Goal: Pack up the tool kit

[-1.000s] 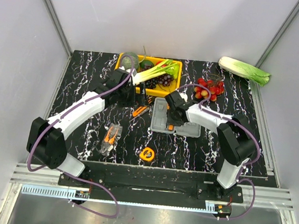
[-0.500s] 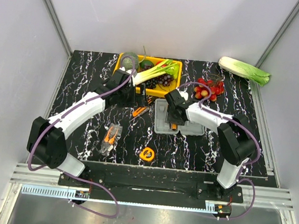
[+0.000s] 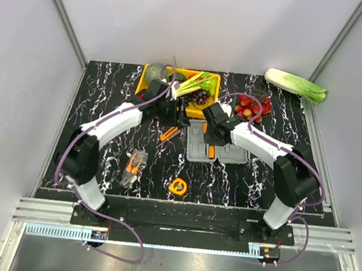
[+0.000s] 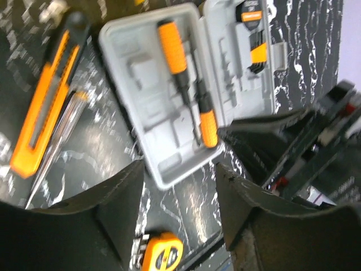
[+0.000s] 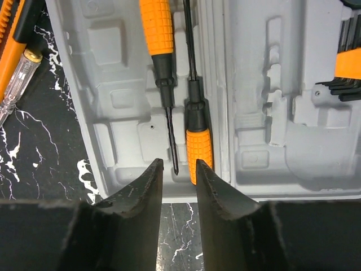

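The grey tool kit case [image 3: 213, 146] lies open at mid table. In the right wrist view the case [image 5: 118, 118] holds two orange-handled screwdrivers [image 5: 198, 144] side by side, with black hex keys [image 5: 350, 68] in the other half. My right gripper [image 5: 179, 172] hovers over the case's near edge, jaws narrowly apart and empty. My left gripper [image 4: 179, 192] is open and empty, above the table just left of the case [image 4: 169, 130]. An orange utility knife [image 4: 45, 101] and a clear tester screwdriver [image 4: 56, 141] lie left of the case. Pliers [image 3: 134, 165] and the yellow tape measure [image 3: 178, 186] lie nearer me.
A yellow tray of vegetables [image 3: 213, 81] stands at the back behind the left gripper [image 3: 177, 117]. Red cherry tomatoes [image 3: 254, 107] lie behind the right arm and a cabbage [image 3: 296, 86] at the back right. The right gripper [image 3: 214, 139] and left gripper are close together.
My left arm has swung right, bringing its gripper closer to the case. My right gripper has shifted slightly over the case, where the orange screwdriver lies.
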You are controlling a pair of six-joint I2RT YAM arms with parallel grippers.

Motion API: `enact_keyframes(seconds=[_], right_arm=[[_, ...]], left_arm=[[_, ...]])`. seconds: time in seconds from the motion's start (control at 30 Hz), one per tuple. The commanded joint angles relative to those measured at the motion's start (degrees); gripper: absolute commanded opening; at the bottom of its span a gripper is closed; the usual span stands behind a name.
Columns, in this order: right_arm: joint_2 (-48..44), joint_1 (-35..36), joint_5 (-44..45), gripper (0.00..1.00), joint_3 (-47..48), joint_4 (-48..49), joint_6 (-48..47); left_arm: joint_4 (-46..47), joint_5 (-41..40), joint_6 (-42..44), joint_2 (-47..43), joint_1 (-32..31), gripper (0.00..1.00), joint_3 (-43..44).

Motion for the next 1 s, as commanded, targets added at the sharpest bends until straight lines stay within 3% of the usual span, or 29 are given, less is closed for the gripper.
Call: enact_keyframes(seconds=[0.0,0.1,0.23,0.37,0.5,0.67,0.87,0.97], right_arm=[[-2.19,-1.94,2.70,0.33,0.87,-1.11,-0.40],[-2.89,-4.66,1.74,0.28,1.22,-0.15,-1.27],[-1.41,-7.92,-0.98,0.26,2.97,2.31,-3.29],[2.80,-10.82,-6.42,0.25,5.61,5.04,-6.28],[6.94,-12.14,-11.62,0.24,8.86,6.97,-9.44],[11.25,-12.84,-13.47,0.22,12.21,7.41,-12.35],[14.06,-13.20,-15.56,0.21,13.09,7.77,-14.37],[15.21,-13.20,-16.28,0.19,13.09,8.12,-14.20]], left_arm=[[5.89,5.63,-1.87,8.40,-2.33,0.52,9.96],[6.93,4.58,-4.06,10.88,-2.95,0.43,10.42],[12.37,5.72,-10.38,9.74,-4.08,0.43,5.42],[8.97,2.22,-15.39,10.53,-9.18,0.44,6.19],[9.05,-0.34,-22.25,12.37,-12.35,0.38,6.28],[6.33,-4.47,-25.86,16.85,-14.28,0.28,9.00],[7.55,-9.48,-29.47,18.79,-15.52,0.26,6.20],[9.31,-8.09,-29.47,20.54,-15.70,0.26,6.63]])
